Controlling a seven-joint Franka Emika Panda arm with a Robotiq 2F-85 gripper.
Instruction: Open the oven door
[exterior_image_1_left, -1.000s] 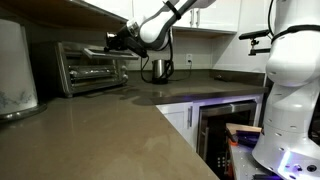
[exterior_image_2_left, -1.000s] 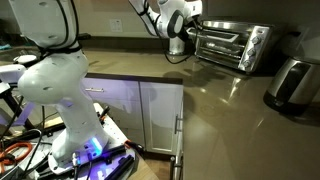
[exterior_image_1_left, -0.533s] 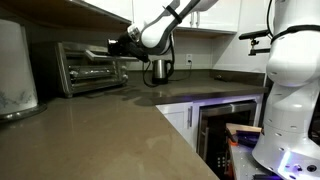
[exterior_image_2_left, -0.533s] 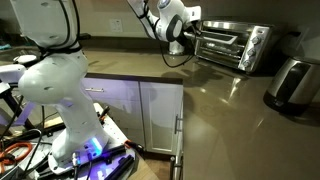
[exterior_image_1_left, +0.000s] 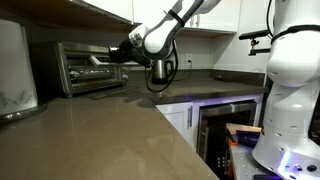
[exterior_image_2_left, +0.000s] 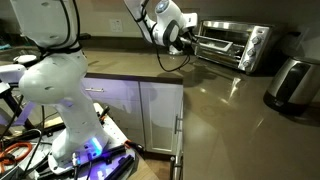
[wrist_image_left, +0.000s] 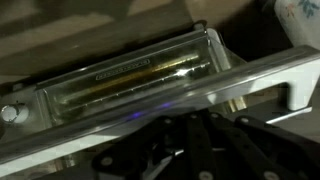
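The small stainless toaster oven stands at the back of the counter. Its oven door (exterior_image_1_left: 93, 68) is a glass-paned flap that shows in both exterior views (exterior_image_2_left: 216, 42). In the wrist view the glass pane (wrist_image_left: 130, 80) fills the upper frame and the silver bar handle (wrist_image_left: 255, 82) runs across just below it. My gripper (exterior_image_1_left: 119, 52) is at the door's top edge (exterior_image_2_left: 192, 36). Its dark fingers (wrist_image_left: 190, 118) reach up to the handle bar and appear shut against it. The bar hides the fingertips. The door looks tipped well open.
A metal kettle (exterior_image_1_left: 160, 70) stands on the counter beside the oven. A white, flower-patterned paper towel roll (exterior_image_2_left: 292, 82) sits on the oven's far side. A dark glass-fronted unit with bluish light (exterior_image_1_left: 226, 122) sits under the counter. The white robot base (exterior_image_2_left: 73, 149) stands on a low platform.
The arm has drawn back from the oven front by a small amount, with the gripper still at the door's handle. The door's top edge seems to have come slightly outward.
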